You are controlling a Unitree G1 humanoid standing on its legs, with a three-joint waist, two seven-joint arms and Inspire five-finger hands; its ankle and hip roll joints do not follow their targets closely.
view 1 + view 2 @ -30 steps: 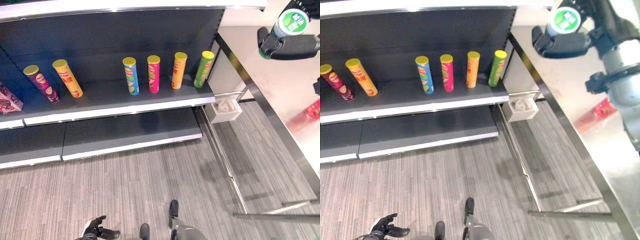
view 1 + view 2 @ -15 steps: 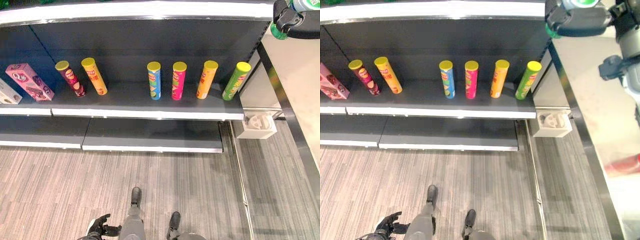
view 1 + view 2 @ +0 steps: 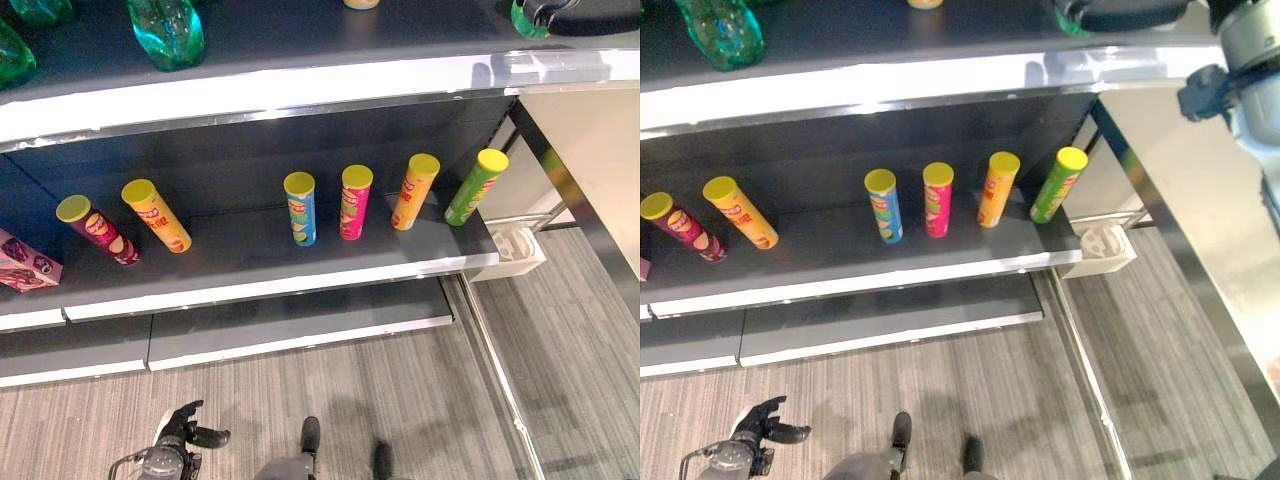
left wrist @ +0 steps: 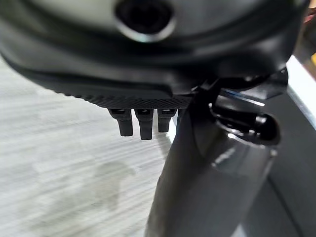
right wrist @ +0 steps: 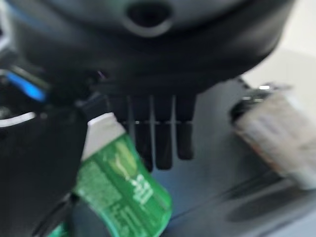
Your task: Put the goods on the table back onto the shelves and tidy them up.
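My right hand is at the right end of the top shelf, shut on a green bottle with a white cap; its fingers reach past the bottle over the dark shelf board. A sliver of that bottle shows beside the hand. My left hand hangs low over the floor, open and holding nothing. Several chip cans stand leaning on the middle shelf, from a purple one on the left to a green one on the right.
Three green bottles stand on the top shelf at the left. A pale can or bottle stands on the shelf near my right hand. A pink box sits far left. The table and a white box are at the right.
The camera has swung and tilted up, bringing the top shelf into view. My right hand with the green bottle has gone from over the table to the top shelf's right end.
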